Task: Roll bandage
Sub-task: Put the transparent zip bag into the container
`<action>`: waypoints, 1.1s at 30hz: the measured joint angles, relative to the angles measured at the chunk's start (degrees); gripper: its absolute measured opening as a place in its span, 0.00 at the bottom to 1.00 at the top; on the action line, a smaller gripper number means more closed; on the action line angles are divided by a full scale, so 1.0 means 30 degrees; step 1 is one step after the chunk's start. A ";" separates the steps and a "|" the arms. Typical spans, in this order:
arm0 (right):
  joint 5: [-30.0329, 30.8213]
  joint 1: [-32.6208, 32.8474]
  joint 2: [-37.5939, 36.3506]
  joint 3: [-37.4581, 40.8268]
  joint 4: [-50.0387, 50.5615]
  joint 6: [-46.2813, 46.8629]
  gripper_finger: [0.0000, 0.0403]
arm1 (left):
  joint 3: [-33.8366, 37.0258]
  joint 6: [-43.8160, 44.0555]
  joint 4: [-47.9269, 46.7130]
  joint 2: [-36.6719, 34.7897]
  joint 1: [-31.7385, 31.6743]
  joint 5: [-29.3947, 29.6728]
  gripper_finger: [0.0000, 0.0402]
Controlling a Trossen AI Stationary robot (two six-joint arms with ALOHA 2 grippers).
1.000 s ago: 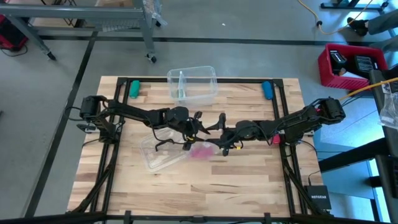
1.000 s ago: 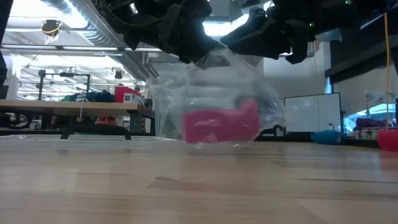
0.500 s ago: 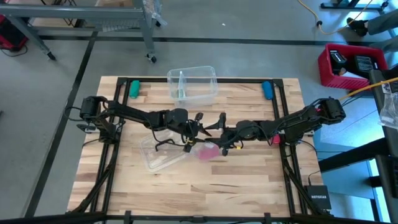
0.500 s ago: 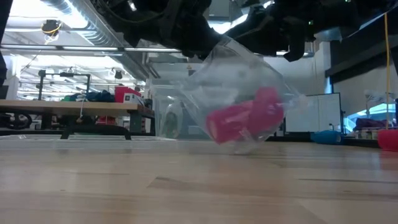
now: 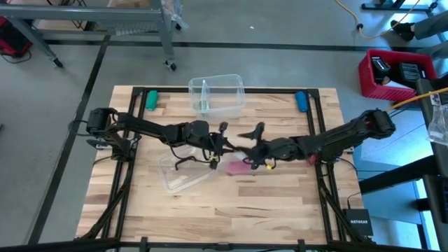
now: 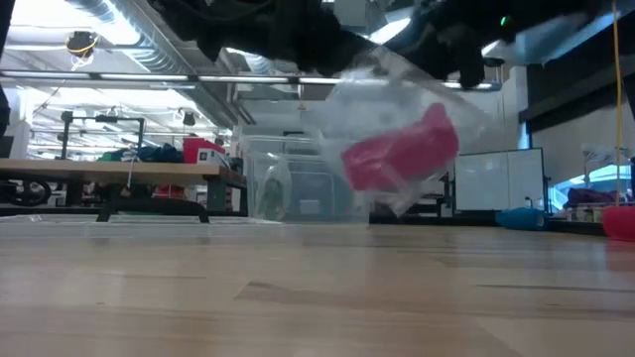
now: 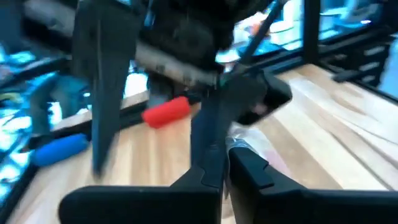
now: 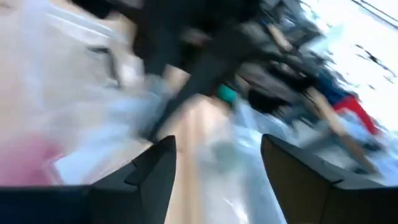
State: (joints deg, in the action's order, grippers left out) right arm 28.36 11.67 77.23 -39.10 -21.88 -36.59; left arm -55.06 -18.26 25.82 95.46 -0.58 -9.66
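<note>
- My left tool [image 5: 222, 145] sits at mid-frame of the high view, its fingers [image 7: 214, 158] pressed together on an edge of the clear wrapper [image 6: 397, 94].
- My right tool [image 5: 246, 142] is just right of it, near the same spot, with its fingers [image 8: 155, 165] spread wide; I cannot tell if they touch the wrapper.
- The bandage [image 6: 402, 154], a pink roll, hangs inside the wrapper, tilted and clear of the table [image 6: 317, 297], at centre-right of the low view. In the high view it shows as pink just below the two tools [image 5: 236, 166].
- A clear tray [image 5: 183, 176] lies on the table left of and below the tools.
- A clear bin [image 5: 217, 94] stands at the table's top edge, centre.
- A green piece [image 5: 150, 99] lies at upper left, a blue one [image 5: 300, 101] at upper right.
- A red stub [image 7: 165, 112] lies on the table behind my right arm.
</note>
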 joint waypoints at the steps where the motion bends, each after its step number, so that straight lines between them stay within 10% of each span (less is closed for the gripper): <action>1: 0.0858 0.0152 -0.0482 -0.0172 0.0742 0.0000 0.59 | 0.0008 0.0000 -0.0102 -0.0186 0.0000 0.0444 0.01; 7: 0.4237 0.0859 -0.3659 -0.1224 0.7209 0.3786 0.59 | 0.0156 -0.0649 -0.0917 -0.1250 -0.0016 0.4604 0.01; 15: 0.0626 -0.0068 -0.6999 -0.1431 1.1907 1.1580 0.59 | -0.0092 -0.1643 -0.1373 -0.1759 -0.0051 1.1202 0.01; 22: -0.2561 -0.1639 -0.5473 -0.1380 1.4079 1.2085 0.59 | -0.0164 -0.4489 -0.1935 -0.1770 0.0514 0.7426 0.01; 33: -1.0546 -0.4066 -0.4052 -0.1402 1.1177 1.1234 0.59 | -0.0171 -1.2188 -0.2262 -0.1770 0.1669 0.7168 0.01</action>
State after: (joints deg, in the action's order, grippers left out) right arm -3.28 -0.53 65.07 -43.31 11.65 -2.89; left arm -55.57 -54.83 19.04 90.15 4.43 11.84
